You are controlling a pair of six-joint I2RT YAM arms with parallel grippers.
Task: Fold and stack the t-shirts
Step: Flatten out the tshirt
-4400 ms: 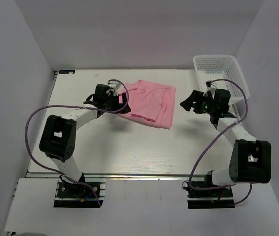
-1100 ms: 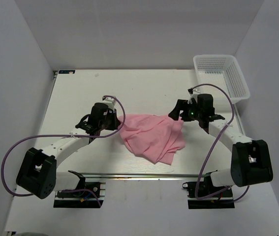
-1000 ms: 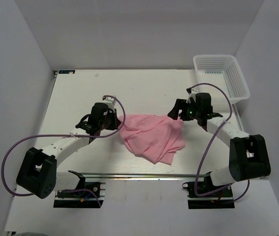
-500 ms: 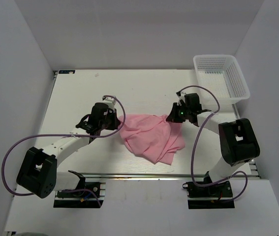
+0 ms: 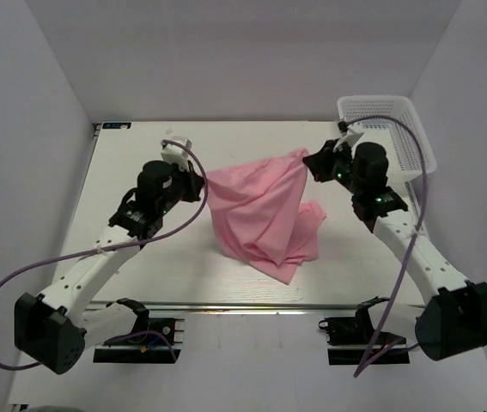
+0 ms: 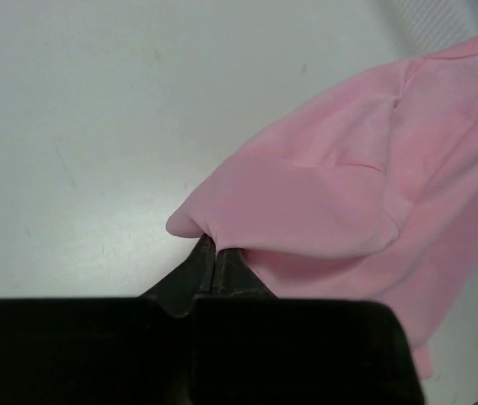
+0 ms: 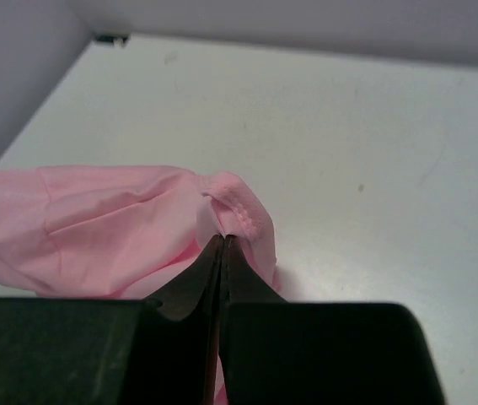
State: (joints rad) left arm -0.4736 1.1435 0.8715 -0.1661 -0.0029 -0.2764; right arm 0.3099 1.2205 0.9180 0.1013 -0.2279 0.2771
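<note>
— Above the middle of the counter (image 5: 140,146), what has been changed since half a second ago?

— The t-shirt (image 5: 256,202) has been raised. It was logged then as a crumpled heap toward the near edge, with both arms low at its sides. Its upper edge is now held stretched between the two arms. The body hangs down, and the lower folds seem to rest on the counter toward the near edge.

— How are the jaws recorded?

— Left jaws: pressed together on a pinch of pink fabric at the shirt's left end. Right jaws: likewise clamped, on a hemmed edge at its right end, near the basket (image 5: 389,99) at the far right corner.

— Meaning for the task?

— Spreading is judged to be under way. No fold has been made and nothing is stacked.
</note>
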